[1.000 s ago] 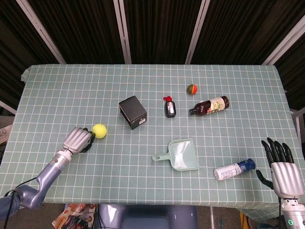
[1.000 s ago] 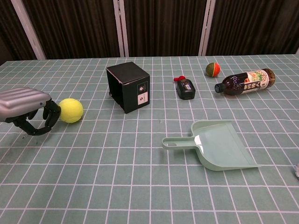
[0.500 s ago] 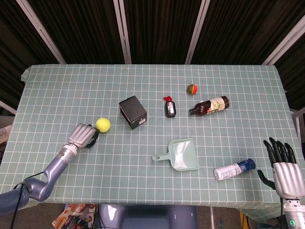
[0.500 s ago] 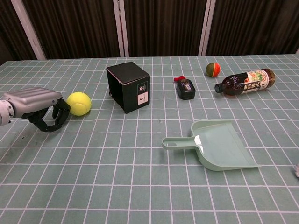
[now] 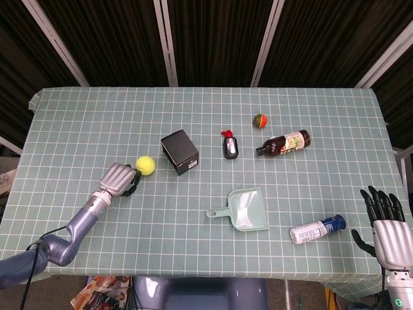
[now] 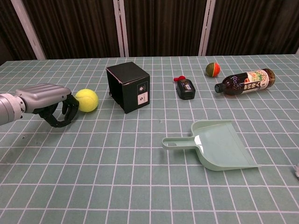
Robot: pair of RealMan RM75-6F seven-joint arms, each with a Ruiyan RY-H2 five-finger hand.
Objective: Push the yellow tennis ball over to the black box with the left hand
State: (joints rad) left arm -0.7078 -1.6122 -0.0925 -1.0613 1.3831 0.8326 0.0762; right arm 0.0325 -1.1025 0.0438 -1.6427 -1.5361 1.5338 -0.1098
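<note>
My left hand (image 6: pixel 51 105), fingers curled on nothing, touches the tennis ball (image 6: pixel 86 100) beside the closed black box (image 6: pixel 128 87); right hand (image 5: pixel 389 231) spread.

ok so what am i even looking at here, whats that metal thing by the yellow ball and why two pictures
It is a two-armed robot with human-like hands. One picture looks down from its head, the other from its chest. The metal thing is its left hand, fingers curled behind the yellow tennis ball, nudging it toward the black box; it holds nothing. The right hand waits open at the table's edge. Also lying there: a green dustpan, a dark sauce bottle, a small black bottle with a red cap, an orange-green ball and a white spray can.
</note>
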